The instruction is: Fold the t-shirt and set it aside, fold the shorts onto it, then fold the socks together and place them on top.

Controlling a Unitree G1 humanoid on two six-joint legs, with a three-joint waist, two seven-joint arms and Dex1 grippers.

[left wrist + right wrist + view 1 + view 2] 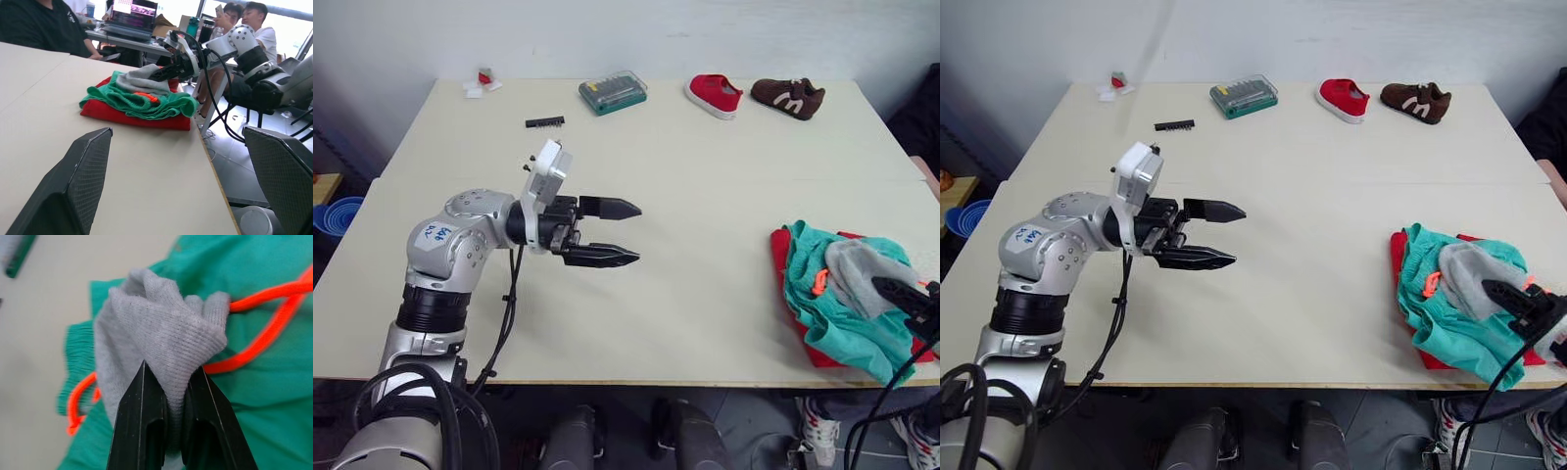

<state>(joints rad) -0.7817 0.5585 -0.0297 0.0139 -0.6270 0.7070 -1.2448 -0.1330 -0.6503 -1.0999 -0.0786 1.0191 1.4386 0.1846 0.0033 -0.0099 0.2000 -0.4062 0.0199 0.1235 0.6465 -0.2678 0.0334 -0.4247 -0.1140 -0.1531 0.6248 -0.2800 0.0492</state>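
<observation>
The last step is in hand: the right tool pinches a fold of the grey socks between its two black fingers, right over the pile at the lower right of the head views. There the teal shorts lie on the red t-shirt, whose edge peeks out beneath, and the orange drawstring trails just beside the socks. They appear to rest on the shorts already — so the next move likely calls for spreading the fingers and lifting off cleanly, without dragging the knit or snagging the drawstring.

The left tool hovers spread and empty over the bare middle of the surface, well apart from the pile.

Along the far edge sit a green bit case, a red shoe, a brown shoe and a small black strip — none near the work. The pile lies close to the surface's near right edge, which may matter if it gets tugged.
</observation>
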